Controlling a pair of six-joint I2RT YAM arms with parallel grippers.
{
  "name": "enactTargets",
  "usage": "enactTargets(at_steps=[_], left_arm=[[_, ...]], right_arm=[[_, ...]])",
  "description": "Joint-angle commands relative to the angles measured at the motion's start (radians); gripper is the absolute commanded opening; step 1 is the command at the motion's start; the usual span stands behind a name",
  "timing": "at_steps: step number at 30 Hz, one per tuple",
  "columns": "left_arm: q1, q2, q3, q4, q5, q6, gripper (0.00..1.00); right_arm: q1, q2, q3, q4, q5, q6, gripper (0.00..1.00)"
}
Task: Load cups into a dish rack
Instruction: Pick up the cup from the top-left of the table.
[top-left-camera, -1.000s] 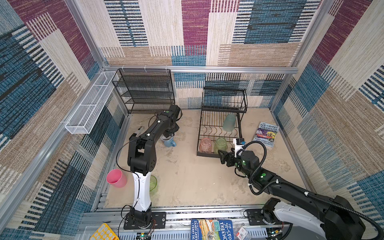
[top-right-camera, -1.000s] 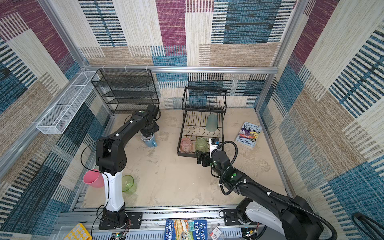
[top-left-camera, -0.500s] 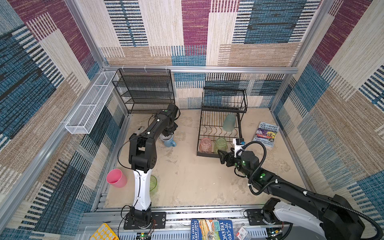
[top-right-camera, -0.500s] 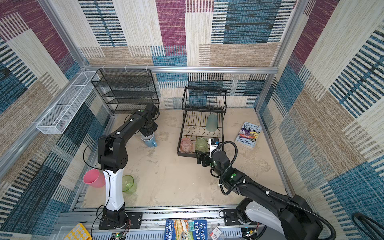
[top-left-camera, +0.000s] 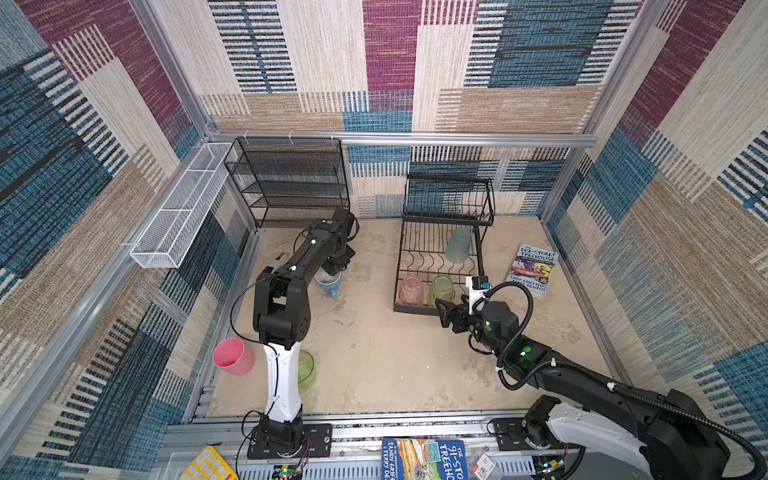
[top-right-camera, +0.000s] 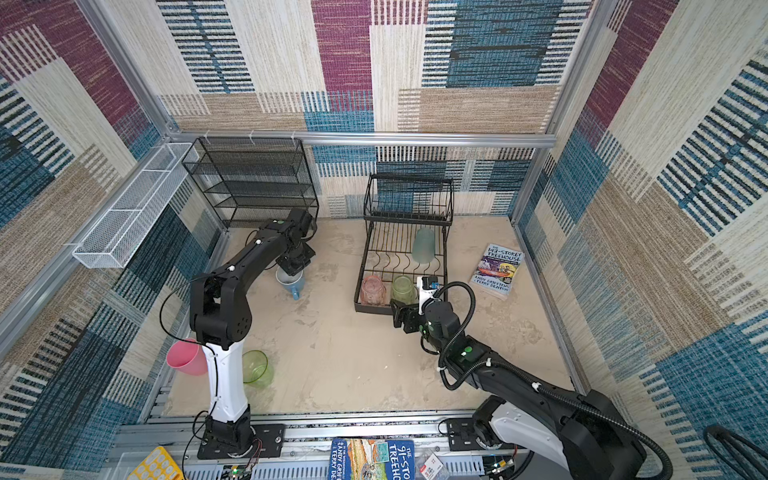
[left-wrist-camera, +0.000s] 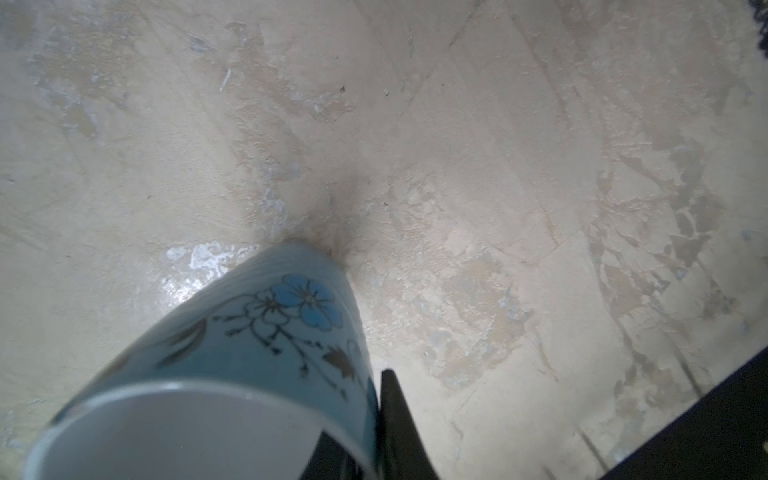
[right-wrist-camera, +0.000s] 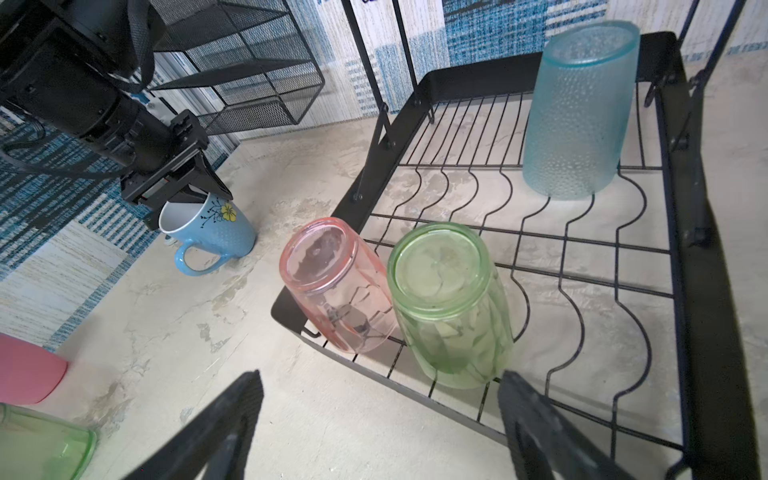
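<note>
**Q:** Where is the open room, and what bounds it?
**A:** In both top views the table (top-left-camera: 374, 365) is bare through the centre and lower middle, with walls on three sides. The dish rack (top-left-camera: 399, 270) stands upper right of centre. A bare strip separates it from the light-blue mug (top-left-camera: 328, 283), left of centre. The right gripper (right-wrist-camera: 374, 432), jaws spread wide and empty, hovers just before the rack's front rim. In the lower tray, the wire slots to the right of the front cups are free.

**Q:** How many of each thing?
**A:** Six cups.
- **In the lower tray, inverted (three):** the teal tumbler (top-left-camera: 457, 245) at the rear, and the peach-pink tumbler (top-left-camera: 410, 290) and green tumbler (top-left-camera: 441, 290) side by side in front.
- **Outside the rack (three):** the mug, tilted, with its wall pinched at the rim by the left gripper (right-wrist-camera: 208, 193). The pink cup (top-left-camera: 232, 357) and second green tumbler (top-right-camera: 255, 368) sit at lower left.
- **Other things:** one black mesh shelf unit (top-left-camera: 291, 183) and one white mesh basket (top-left-camera: 183, 208).

**Q:** What is obscured?
**A:** In a top view the left arm's white link covers part of the second green tumbler. The left wrist view shows one finger (left-wrist-camera: 395, 415) outside the mug wall, and the inner one is cut off by the frame edge. The right wrist view crops the pink cup.
</note>
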Motion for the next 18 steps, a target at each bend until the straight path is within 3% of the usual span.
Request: enactTargets(at_steps=[1,11,18], left_arm=[[0.001,-0.058,-0.035,-0.001,0.012,-0.006,0.03],[0.001,-0.277,-0.273,0.158,0.169,-0.075,0.03],[0.000,-0.460,-0.453,0.337,0.319,-0.195,0.03]], right_arm=[[0.001,-0.005,0.017,0.012,-0.017,0.008,0.91],[0.006,0.007,0.087,-0.046,-0.094,0.091,0.91],[0.019,0.035,0.136,-0.020,-0.218,0.246,0.91]])
